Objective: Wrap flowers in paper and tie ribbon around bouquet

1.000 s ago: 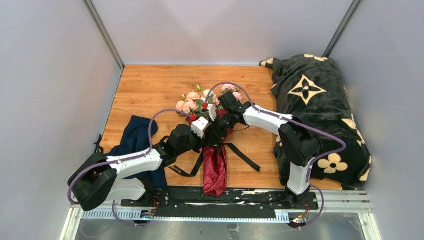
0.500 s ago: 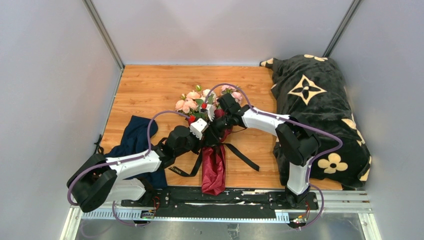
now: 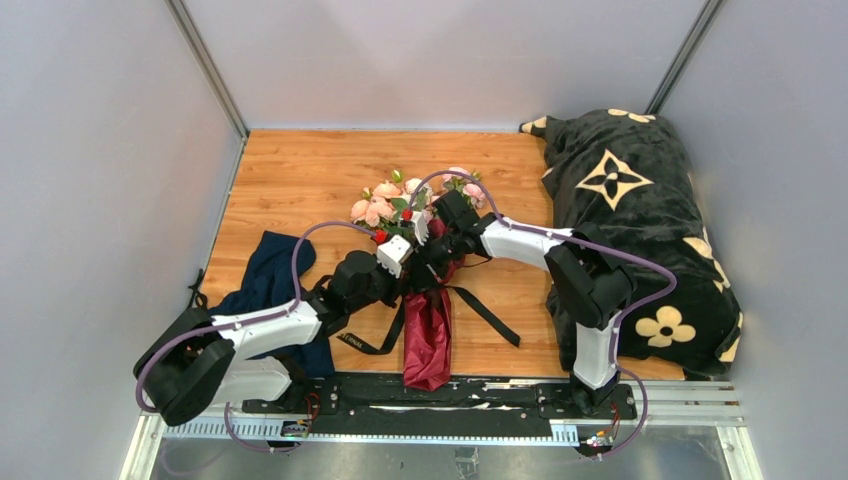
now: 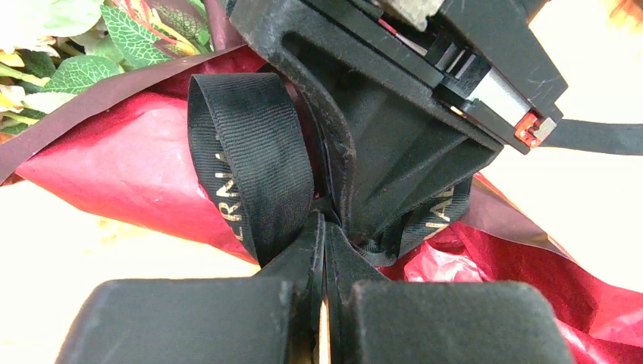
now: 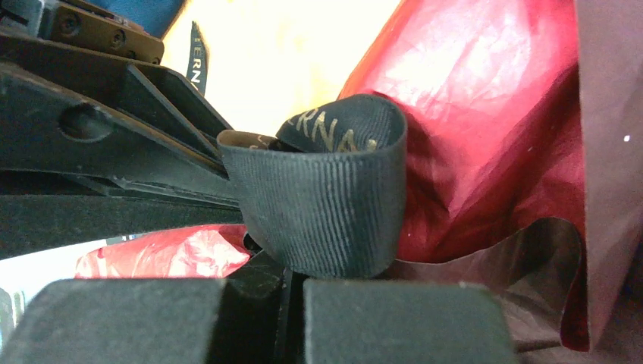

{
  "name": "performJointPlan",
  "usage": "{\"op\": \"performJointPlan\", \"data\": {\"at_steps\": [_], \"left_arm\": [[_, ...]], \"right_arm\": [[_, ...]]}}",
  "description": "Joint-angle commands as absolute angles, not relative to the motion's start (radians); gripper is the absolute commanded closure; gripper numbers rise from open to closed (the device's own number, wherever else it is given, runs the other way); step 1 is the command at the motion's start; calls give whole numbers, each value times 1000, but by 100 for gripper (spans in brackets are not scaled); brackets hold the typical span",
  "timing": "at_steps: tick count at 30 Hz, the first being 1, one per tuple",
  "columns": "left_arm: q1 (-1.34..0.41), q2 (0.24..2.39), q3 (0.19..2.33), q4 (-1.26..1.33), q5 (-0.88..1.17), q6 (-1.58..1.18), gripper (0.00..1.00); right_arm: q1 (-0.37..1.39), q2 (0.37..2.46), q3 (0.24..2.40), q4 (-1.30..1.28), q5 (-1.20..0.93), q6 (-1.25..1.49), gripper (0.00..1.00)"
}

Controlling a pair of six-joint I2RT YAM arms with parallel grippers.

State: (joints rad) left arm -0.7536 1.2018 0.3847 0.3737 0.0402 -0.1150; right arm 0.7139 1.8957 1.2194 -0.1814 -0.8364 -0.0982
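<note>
Ribbon (image 4: 250, 152) pinched tight at one loop's base by the clenched left gripper (image 4: 324, 235); another loop clamped in the closed right gripper (image 5: 292, 292), against burgundy paper (image 5: 470, 114).

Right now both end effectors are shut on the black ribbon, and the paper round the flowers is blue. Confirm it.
One thing is wrong: the paper round the flowers is dark red, not blue, as both wrist views show. The rest stands: the left end effector and the right end effector are each shut on the black ribbon.
</note>
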Motion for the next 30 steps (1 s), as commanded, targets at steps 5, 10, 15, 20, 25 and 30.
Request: {"op": "performJointPlan", "data": {"at_steps": [5, 10, 15, 20, 25, 30], "left_arm": [[-741, 1120, 399, 324, 63, -80, 92], [-741, 995, 402, 218, 245, 157, 74], [-744, 930, 372, 209, 409, 722, 61], [-749, 1042, 405, 209, 400, 950, 59], [-762, 1085, 389, 210, 390, 1088, 59], [-764, 1110, 412, 223, 375, 1046, 58]], "right_arm": [[728, 1813, 1182, -207, -746, -90, 100], [729, 1766, 1160, -231, -719, -94, 100], [730, 1764, 1162, -234, -740, -88, 100], [729, 1769, 1175, -241, -752, -82, 100], [730, 1767, 1178, -248, -775, -74, 100], [730, 1764, 1175, -260, -780, -82, 100]]}}
